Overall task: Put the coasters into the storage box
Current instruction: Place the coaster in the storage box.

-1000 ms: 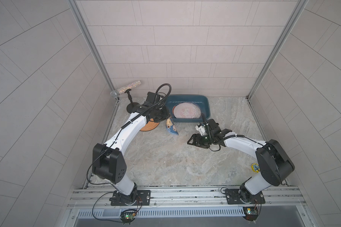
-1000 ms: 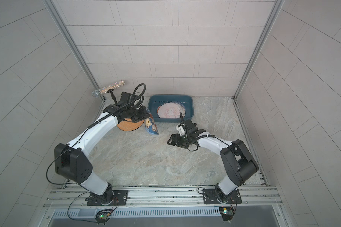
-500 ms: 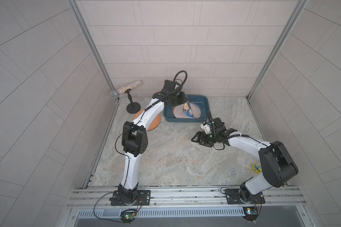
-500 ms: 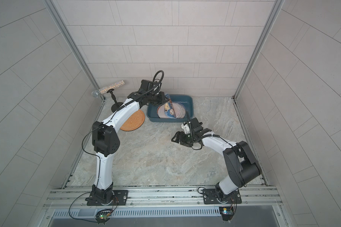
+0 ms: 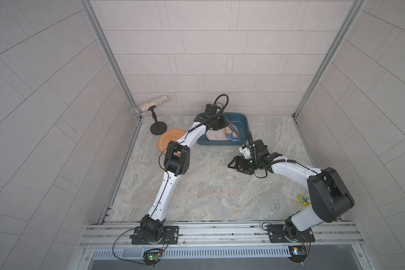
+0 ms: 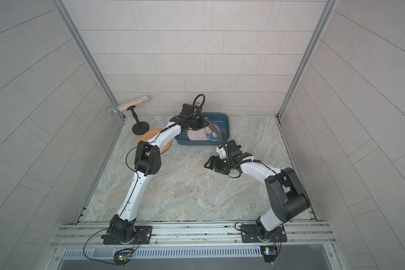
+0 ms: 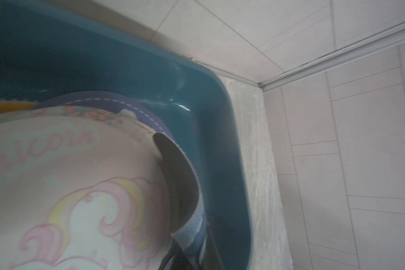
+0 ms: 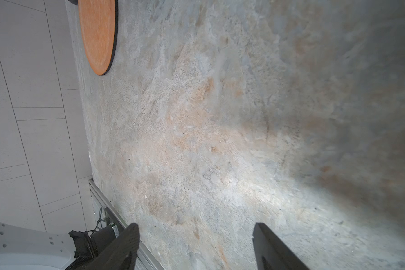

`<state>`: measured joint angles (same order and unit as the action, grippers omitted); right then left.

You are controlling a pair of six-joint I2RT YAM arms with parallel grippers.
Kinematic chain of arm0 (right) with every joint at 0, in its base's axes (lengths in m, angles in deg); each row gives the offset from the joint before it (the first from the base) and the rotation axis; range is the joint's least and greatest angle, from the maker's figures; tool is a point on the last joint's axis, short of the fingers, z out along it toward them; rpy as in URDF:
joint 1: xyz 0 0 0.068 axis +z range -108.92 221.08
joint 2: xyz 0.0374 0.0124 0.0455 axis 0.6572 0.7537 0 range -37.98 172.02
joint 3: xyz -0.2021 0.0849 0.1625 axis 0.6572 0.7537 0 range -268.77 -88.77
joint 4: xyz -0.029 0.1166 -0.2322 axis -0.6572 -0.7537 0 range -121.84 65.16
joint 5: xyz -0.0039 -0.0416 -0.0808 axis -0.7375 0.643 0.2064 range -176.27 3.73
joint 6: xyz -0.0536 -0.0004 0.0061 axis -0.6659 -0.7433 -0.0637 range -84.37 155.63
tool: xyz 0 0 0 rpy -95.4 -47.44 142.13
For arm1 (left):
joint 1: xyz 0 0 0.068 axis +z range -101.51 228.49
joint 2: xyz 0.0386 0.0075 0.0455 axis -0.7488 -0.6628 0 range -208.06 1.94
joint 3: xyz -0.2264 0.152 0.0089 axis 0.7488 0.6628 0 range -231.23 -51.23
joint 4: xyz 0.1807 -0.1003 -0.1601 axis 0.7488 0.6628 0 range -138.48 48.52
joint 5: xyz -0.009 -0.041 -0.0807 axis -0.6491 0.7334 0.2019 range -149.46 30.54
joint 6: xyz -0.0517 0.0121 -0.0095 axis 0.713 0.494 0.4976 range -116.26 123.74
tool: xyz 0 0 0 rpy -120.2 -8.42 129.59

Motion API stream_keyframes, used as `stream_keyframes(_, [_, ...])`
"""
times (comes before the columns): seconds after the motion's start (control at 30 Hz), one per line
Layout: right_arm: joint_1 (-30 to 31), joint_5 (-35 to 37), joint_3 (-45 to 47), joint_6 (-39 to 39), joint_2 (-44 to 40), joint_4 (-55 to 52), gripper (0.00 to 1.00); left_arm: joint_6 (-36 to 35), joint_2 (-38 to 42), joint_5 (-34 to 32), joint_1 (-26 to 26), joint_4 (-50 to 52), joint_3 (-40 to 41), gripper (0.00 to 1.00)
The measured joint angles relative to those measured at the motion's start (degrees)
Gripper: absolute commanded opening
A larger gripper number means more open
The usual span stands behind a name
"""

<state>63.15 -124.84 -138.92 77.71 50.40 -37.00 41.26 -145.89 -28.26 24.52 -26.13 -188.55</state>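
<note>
Several coasters (image 5: 214, 135) lie in the box (image 5: 220, 142) at the back; the left gripper (image 5: 223, 125), clamped on a blue coaster (image 5: 232, 132), holds it curled above them; one orange coaster (image 5: 170, 139) lies on the table (image 5: 208, 187) beside the stand (image 5: 158, 128), yet to go; the right gripper (image 8: 195, 233) hangs wide open, empty; marbled top, pale tiled walls (image 5: 197, 58).

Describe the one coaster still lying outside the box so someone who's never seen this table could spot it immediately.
Look to the back left corner of the marbled table, where a glittery microphone sits on a black stand. Just in front of the stand's round base lies the orange coaster. It is plain and textured, while the coasters in the teal storage box carry cartoon prints.
</note>
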Motion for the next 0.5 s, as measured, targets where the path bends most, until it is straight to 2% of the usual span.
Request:
stream_keyframes(0.07, [0.0,0.0,0.0,0.0,0.0,0.0,0.79,-1.2,0.3,-1.7,0.4,1.8,0.0,0.09])
stream_keyframes(0.17, [0.0,0.0,0.0,0.0,0.0,0.0,0.80,-3.0,0.4,-4.8,0.9,4.3,0.0,0.24])
stream_keyframes(0.33, [0.0,0.0,0.0,0.0,0.0,0.0,0.80,-5.1,0.6,-8.9,1.5,7.1,0.0,0.61])
stream_keyframes(0.5, [0.0,0.0,0.1,0.1,-0.1,0.0,0.80,-6.9,2.2,-12.1,1.6,9.3,0.1,0.81])
